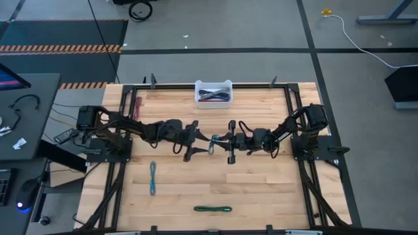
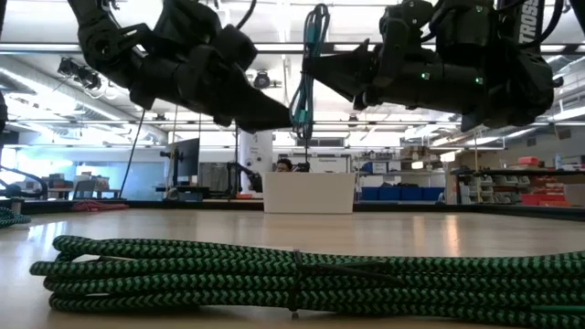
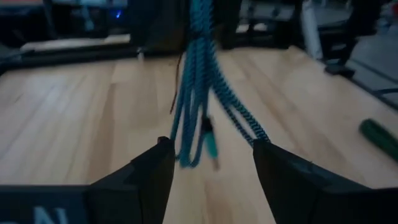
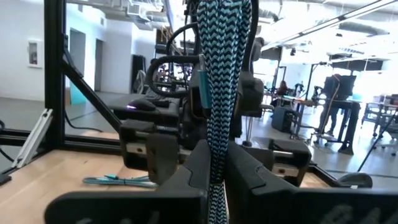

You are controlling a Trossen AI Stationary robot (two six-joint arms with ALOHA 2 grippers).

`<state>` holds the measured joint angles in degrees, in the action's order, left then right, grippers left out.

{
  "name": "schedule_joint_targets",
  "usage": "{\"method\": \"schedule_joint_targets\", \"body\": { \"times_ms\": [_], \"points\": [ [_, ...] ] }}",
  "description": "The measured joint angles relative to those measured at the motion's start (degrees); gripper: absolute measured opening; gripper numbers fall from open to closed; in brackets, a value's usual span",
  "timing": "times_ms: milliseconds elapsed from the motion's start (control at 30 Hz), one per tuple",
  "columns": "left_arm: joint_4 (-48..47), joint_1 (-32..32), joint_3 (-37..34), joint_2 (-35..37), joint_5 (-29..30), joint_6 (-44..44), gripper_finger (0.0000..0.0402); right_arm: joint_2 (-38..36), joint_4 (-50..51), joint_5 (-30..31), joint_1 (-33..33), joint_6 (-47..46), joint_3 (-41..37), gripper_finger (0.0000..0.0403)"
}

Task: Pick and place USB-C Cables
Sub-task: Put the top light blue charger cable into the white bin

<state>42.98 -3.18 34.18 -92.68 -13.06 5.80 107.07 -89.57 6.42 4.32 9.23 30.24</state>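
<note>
1. Midair above the table's middle, the right gripper (image 4: pixel 217 171) was clamped on a teal cable (image 4: pixel 219 74), which hung as a folded bundle between the two arms, well clear of the wood.
2. Facing it, the left gripper (image 3: pixel 208 165) stood wide, its fingers either side of the cable's lower end without touching; this looked like a handover being lined up.
3. The cable was braided in a teal-and-dark chevron weave, its plug ends dangling.
4. Farther out, a white bin (image 1: pixel 213 99) at the far edge already held cables; another teal cable (image 1: pixel 153 178) and a green cable (image 1: pixel 213 209) lay near the front.
</note>
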Motion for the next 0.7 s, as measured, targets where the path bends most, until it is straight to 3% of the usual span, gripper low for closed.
{"method": "schedule_joint_targets", "body": {
  "times_ms": [167, 300, 433, 567, 700],
  "points": [
    [6.9, -0.02, -0.01, 0.06, -1.05, -1.42, 0.0247, -0.03, 0.26, 0.18, -0.07, 0.59, 0.8, 0.0023],
    [7.07, -0.39, 0.02, 0.11, -1.38, -2.29, 0.027, -0.03, 0.75, 1.59, -0.17, 1.85, 0.85, 0.0023],
    [10.23, -0.46, 0.01, -0.35, 0.7, -3.93, 0.0278, -0.03, 0.91, 1.62, -0.31, 1.64, 1.17, 0.0023],
    [14.47, 0.11, 0.45, -1.42, 2.38, -3.67, 0.026, -0.03, 0.97, 1.61, -0.29, 1.59, 2.16, 0.0023],
    [14.26, 0.55, 0.83, -2.15, 6.88, -2.74, 0.0206, -0.03, 1.04, 2.64, -0.31, 1.08, 2.6, 0.0041]
  ]
}}
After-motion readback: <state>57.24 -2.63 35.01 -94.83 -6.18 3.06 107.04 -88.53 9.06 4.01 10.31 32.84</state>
